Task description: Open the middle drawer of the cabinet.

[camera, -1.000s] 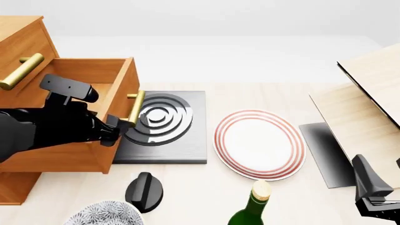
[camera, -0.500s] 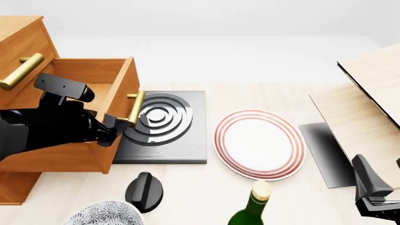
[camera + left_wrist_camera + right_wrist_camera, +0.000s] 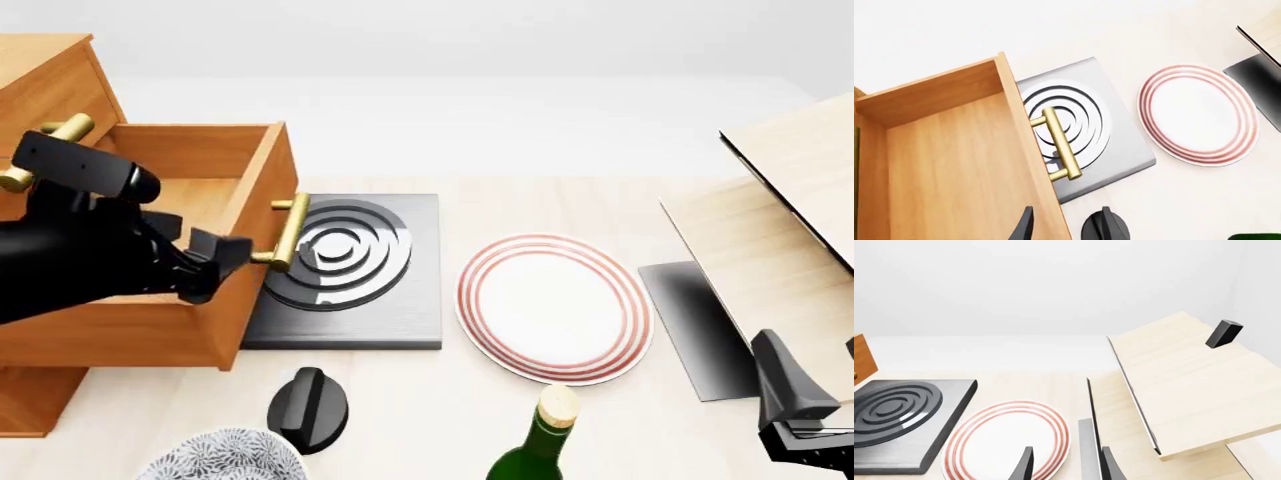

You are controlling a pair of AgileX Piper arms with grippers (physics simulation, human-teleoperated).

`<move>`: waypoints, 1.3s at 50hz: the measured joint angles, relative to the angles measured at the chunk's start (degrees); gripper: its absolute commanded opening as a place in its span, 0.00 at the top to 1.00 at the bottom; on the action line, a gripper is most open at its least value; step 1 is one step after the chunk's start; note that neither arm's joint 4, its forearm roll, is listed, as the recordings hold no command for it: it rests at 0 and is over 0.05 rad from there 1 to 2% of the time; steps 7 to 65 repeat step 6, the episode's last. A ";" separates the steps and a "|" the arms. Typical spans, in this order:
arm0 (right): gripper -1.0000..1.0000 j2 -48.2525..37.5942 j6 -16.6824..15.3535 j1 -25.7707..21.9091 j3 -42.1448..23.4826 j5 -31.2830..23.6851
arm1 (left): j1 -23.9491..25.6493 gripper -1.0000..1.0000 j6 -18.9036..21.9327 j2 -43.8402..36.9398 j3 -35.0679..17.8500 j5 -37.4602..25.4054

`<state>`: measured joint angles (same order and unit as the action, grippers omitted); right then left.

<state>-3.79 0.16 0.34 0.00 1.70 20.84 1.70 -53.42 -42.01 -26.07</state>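
1. Two pincers are mine to report. My left gripper [image 3: 214, 262] sits at the left of the front view, just short of the drawer's front panel, its black fingers spread apart around nothing; in the left wrist view two finger tips show at the bottom edge.
2. My right gripper [image 3: 801, 415] rests in the bottom right corner of the front view, well apart from the cabinet; its two fingertips [image 3: 1024, 465] stand parted and hold nothing.
3. Just beside the left gripper, the middle drawer [image 3: 200, 190] is pulled out of the cabinet [image 3: 47, 75], its hollow wooden box open to view at the left of the frame.
4. Its brass handle [image 3: 284, 232] hangs over the edge of the dark hob plate [image 3: 387, 300], free of the fingers.
5. Above it, at the far left, I see the top drawer's handle [image 3: 60, 132].
6. Right of the hob lies a red-ringed plate [image 3: 554, 305].
7. Along the bottom edge are a black knob [image 3: 310, 405], a patterned bowl [image 3: 220, 458] and a green bottle [image 3: 541, 440].
8. Pale boards [image 3: 774, 220] fill the right side.
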 measured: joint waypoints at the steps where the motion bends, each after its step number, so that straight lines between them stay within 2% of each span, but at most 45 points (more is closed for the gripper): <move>1: 0.00 0.00 0.00 0.00 0.00 0.00 | 0.00 0.00 0.05 0.23 -0.05 -0.10; 65: 0.00 0.00 0.00 0.00 0.00 0.00 | 0.19 0.00 0.29 1.48 -0.26 -0.58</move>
